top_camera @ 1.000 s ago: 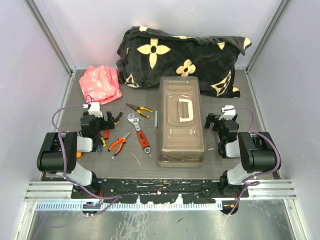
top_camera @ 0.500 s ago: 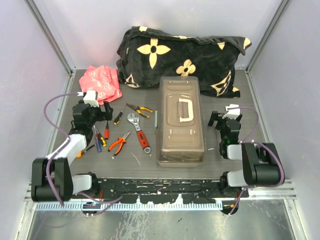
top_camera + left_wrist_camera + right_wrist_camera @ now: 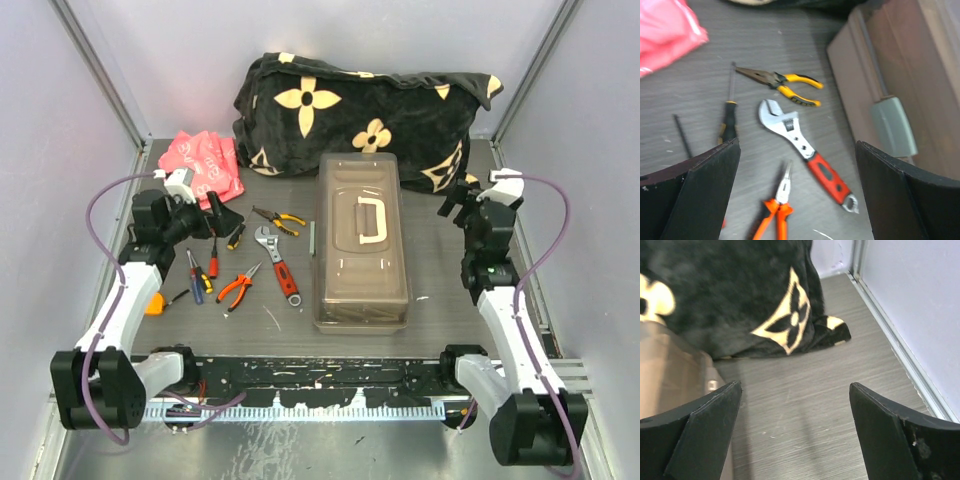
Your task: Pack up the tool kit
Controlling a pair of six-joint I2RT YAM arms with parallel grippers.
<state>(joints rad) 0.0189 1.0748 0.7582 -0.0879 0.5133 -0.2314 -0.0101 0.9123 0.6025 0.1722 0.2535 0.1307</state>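
**Overhead and wrist views: the packing task at an early stage.** The toolbox stands at the centre of the table, its long axis running near to far. Its lid is down and its cream handle lies flat, and no fold-out tray shows.

Nothing appears to be packed, as every visible tool lies loose on the table to the left of the box. From far to near these are the yellow-handled pliers, the red-handled wrench and the orange-handled pliers. Several screwdrivers lie farther left, and an orange object, probably the tape measure, sits beside the left arm.

The left gripper hangs over the far-left end of this group, its fingers spread wide and empty. Its wrist view looks down on the wrench and both pliers, with the box's grey side latch at right. The right gripper is to the right of the box near its far corner. Its fingers are likewise parted, with only bare table and the black blanket seen between them. A pink bag lies at far left.

Judged as left to do: unlatching and opening the lid, loading every tool, and closing the box.
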